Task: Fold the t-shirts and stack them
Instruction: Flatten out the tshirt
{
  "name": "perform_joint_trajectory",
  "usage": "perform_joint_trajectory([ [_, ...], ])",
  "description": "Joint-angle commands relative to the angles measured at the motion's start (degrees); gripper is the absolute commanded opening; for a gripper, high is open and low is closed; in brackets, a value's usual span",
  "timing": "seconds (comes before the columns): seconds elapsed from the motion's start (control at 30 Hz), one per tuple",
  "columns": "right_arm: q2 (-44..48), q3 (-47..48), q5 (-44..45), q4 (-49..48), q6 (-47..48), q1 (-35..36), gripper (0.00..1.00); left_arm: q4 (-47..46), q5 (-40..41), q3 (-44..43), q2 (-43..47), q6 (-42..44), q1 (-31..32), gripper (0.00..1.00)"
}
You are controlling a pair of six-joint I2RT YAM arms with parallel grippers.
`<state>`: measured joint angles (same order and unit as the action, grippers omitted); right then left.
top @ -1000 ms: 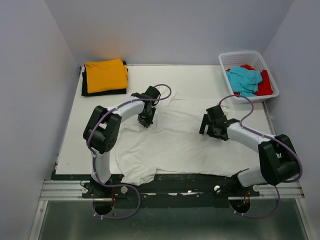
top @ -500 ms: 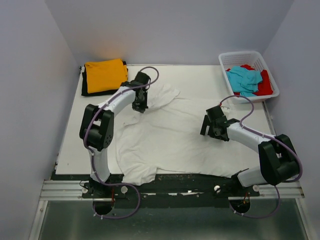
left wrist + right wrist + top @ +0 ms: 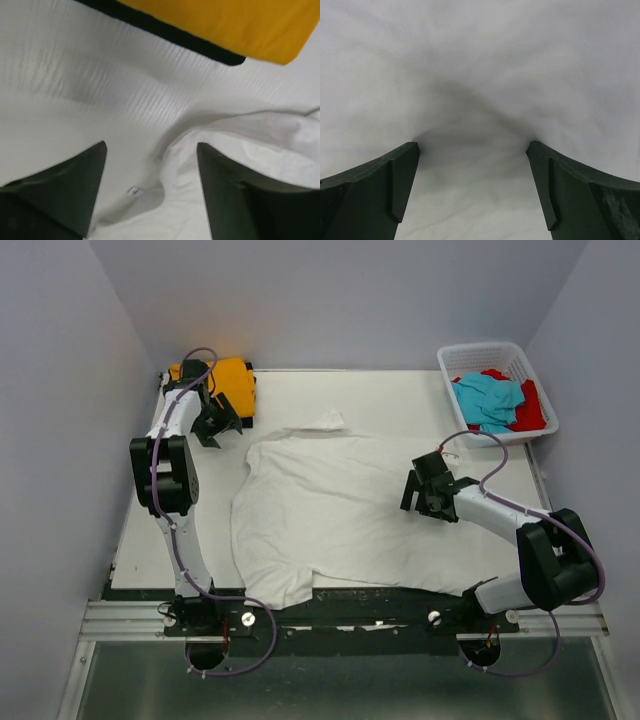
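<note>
the white shirt (image 3: 330, 510) is lying spread open across the middle of the table (image 3: 400, 400). it is rumpled, with its hem reaching the near edge and one sleeve bunching up at the far side. the orange shirt (image 3: 222, 385) is sitting folded on top of the black shirt (image 3: 175, 34) in the far left corner, and the black one is showing as a thin dark border around it.

the left arm is stretching out toward that corner. the left gripper (image 3: 151, 146) is hovering just beside the near edge of the stack, between the stack and the white shirt. its fingers are standing wide apart and holding nothing. in the wrist view bare table is showing under the gap, and the folded-over edge of the white shirt is running in from the right.

the right gripper (image 3: 472, 145) is hanging low over the right side of the white shirt. its fingers are also spreading wide with nothing gripped. only white cloth and a soft shadow are showing between them, and i cannot tell whether the tips are touching the cloth.

the basket (image 3: 478, 353) is sitting at the far right corner, well apart from both grippers. the turquoise shirt (image 3: 488, 400) is lying crumpled in it, partly over the red shirt (image 3: 530, 412).
</note>
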<state>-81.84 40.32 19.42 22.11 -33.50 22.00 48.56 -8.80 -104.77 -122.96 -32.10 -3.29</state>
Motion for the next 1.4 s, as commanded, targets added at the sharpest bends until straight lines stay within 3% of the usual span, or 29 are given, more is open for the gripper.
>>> perform_joint_trajectory([
  [0.0,-0.3,-0.39,0.23,0.32,0.75,-0.29,1.0,2.24,-2.1,1.01,4.63,-1.25,0.42,0.9],
  [0.03,-0.38,-0.39,0.18,0.3,0.74,-0.31,1.0,0.71,-4.66,2.17,6.06,-0.82,0.92,0.98],
  [0.13,-0.71,-0.24,0.2,0.28,0.93,-0.29,1.0,-4.94,-11.03,5.95,10.74,3.09,5.25,0.99],
  [0.3,-1.17,0.12,0.48,0.48,0.89,-0.35,1.0,-14.97,-29.04,7.29,11.33,6.82,14.96,0.99],
  [0.43,-0.35,-0.23,0.57,0.41,0.86,-0.37,1.0,-17.43,-26.92,2.45,5.95,5.8,20.31,0.99],
  [0.6,0.71,-0.59,0.99,0.13,0.78,-0.36,1.0,-19.82,-33.16,-2.14,-1.45,1.87,22.26,0.99],
  [0.7,0.99,-0.58,1.48,0.19,0.77,-0.36,1.0,-21.21,-30.35,-3.18,-3.7,0.22,22.8,0.99],
  [0.9,2.13,-0.7,1.92,0.26,0.67,-0.29,1.0,-16.14,-26.28,-13.62,-11.34,-1.98,22.76,0.99],
  [1.07,3.56,-1.02,2.17,0.4,0.53,-0.3,1.0,-13.68,-15.68,-23.93,-16.89,-6.26,20.43,0.99],
  [1.23,5.49,-1.34,2.59,0.2,0.71,-0.3,1.0,-29.65,-13.4,-21.47,-18.89,-14.38,16.79,0.99],
  [1.37,7.75,-1.85,3.14,0.07,0.86,-0.29,1.0,-30.47,-7.61,-27.86,-22.5,-16.2,14.76,0.99],
])
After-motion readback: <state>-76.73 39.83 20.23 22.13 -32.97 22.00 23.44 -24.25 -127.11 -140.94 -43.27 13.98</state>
